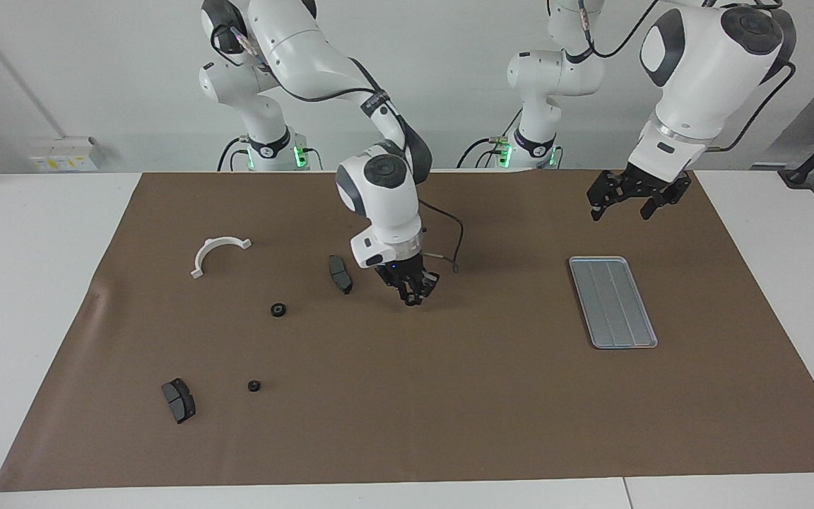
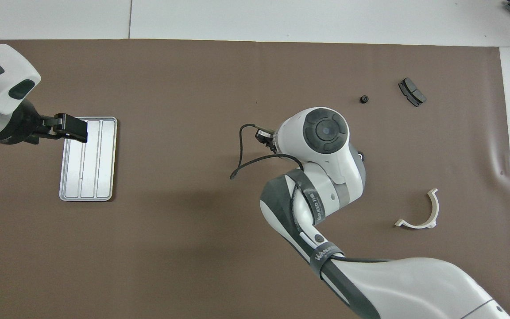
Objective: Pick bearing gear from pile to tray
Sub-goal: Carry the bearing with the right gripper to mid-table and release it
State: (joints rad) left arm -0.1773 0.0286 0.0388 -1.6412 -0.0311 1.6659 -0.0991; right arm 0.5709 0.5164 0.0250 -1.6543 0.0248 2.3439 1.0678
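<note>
Tiny black round gears (image 1: pixel 278 309) lie loose on the brown mat (image 1: pixel 407 396) toward the right arm's end of the desk, among two dark grey brake pads (image 1: pixel 179 400) and a white arc-shaped bracket (image 1: pixel 217 253). Right tool (image 1: pixel 413 292) hangs over bare mat beside one pad; it grips something, but what I cannot tell. Left tool (image 1: pixel 619 205), fingers spread, waits over the grooved silver-grey metal tray (image 1: pixel 612 302).

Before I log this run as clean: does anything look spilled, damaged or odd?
Nothing looks damaged or spilled. The brown mat has a small wrinkle at its edge near the white bracket; the tray lies flat and holds nothing.
</note>
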